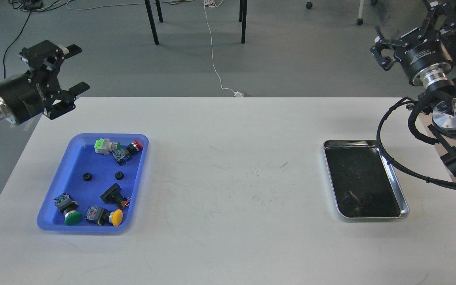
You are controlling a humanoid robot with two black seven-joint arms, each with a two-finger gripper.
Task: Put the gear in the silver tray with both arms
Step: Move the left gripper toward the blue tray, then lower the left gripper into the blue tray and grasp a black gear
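Note:
Two small black gears (88, 177) (118, 175) lie in the middle of the blue plastic tray (144, 158) on the left of the table. The silver tray (394, 178) sits at the right, its dark bottom bare. My left gripper (75, 68) is open and empty. It hovers over the table's far left corner, behind the blue tray, and points right. My right gripper (408, 29) is open and empty. It is raised beyond the table's far right corner, well behind the silver tray.
Several push-button switches with green, yellow and red caps (109, 217) lie around the gears in the blue tray. My right arm's cable (386, 158) loops over the silver tray's right rim. Chair legs (151, 23) and a white cord (216, 67) are on the floor beyond the table.

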